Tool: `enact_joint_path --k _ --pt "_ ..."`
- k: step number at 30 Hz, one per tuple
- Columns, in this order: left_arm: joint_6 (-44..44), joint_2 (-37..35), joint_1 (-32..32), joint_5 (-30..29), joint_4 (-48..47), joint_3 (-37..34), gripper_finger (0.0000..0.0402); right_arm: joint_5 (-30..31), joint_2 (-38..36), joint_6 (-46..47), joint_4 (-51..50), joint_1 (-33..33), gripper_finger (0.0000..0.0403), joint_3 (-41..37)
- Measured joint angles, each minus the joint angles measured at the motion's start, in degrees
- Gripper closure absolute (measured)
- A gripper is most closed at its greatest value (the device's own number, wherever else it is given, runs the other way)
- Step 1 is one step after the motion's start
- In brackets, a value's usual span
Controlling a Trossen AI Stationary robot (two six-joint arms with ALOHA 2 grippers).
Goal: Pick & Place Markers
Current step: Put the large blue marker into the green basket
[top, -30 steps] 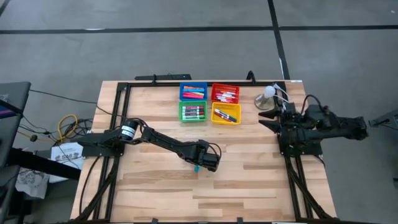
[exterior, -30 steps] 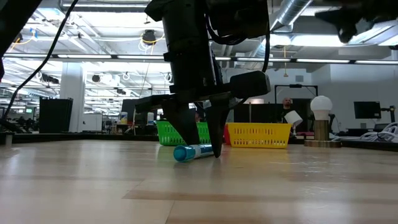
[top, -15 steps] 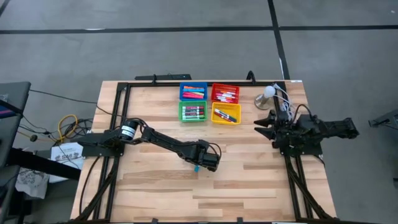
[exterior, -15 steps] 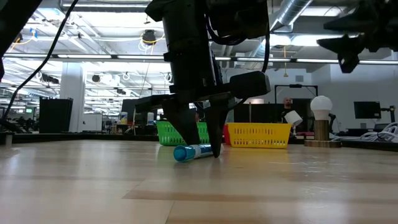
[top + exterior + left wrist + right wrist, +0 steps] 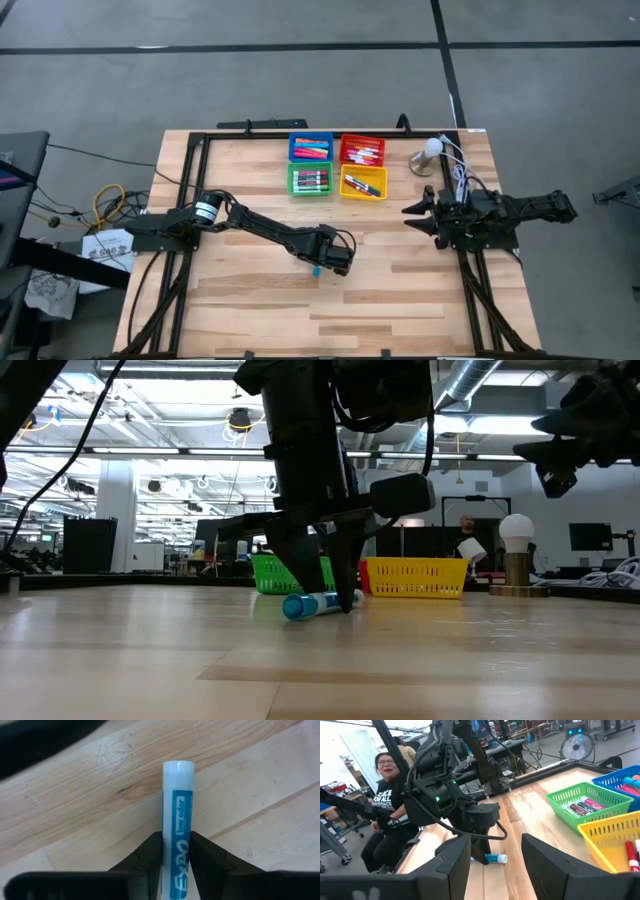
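On the table (image 5: pixel 250 300), left hand (image 5: pixel 175 851) pinches a blue marker (image 5: pixel 178 815).

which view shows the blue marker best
The left wrist view: the marker fills it, label readable, between the left gripper fingers. The low view shows it side-on on the table; the high and right wrist views only a speck.

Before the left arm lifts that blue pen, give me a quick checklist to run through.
1. Left claw straddles the blue pen: ok.
2. Fingers pressed against the barrel on both sides: ok.
3. Pen lying flat on the table: ok.
4. Grip firm enough to lift: cannot tell.
5. Right claw well away at the table's right side, fingers apart: ok.
6. Room in the four bins: cannot tell.
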Motion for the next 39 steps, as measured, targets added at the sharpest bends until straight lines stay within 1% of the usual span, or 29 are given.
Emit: enact_joint_path --k 5,13,16,19,25,30,33,37,39 --pt "-0.02 0.00 0.01 0.05 0.00 0.02 0.0334 0.00 0.00 0.23 0.23 0.00 0.0238 0.02" --pt "1.00 -1.08 0.28 0.36 -0.06 -0.06 0.0331 0.00 0.00 0.45 0.24 0.00 0.0238 0.02" --pt "3.48 -3.39 0.31 0.12 -2.72 -0.56 0.0332 0.00 0.00 0.45 0.24 0.00 0.0236 0.02" --pt "6.79 -8.22 0.37 -2.00 -3.02 -0.39 0.0334 0.03 0.00 0.90 0.24 0.00 0.0235 0.02" --pt "23.71 -18.95 1.62 -3.27 -3.43 -0.33 0.0330 0.03 0.00 0.97 0.33 0.00 0.0235 0.02" --pt "42.11 -28.01 3.86 -3.89 -2.53 -0.15 0.0330 0.03 0.00 0.95 0.44 0.00 0.0236 0.04" --pt "49.27 -31.86 6.06 -1.41 -1.97 -0.17 0.0329 0.03 0.00 0.95 0.33 0.00 0.0234 0.04" --pt "54.18 -35.10 9.64 4.31 -1.63 -0.12 0.0331 0.03 0.00 0.95 0.26 0.00 0.0235 0.04" --pt "56.84 -35.52 11.41 5.49 -1.72 -0.13 0.0330 0.03 0.00 0.93 0.22 0.00 0.0236 0.04"
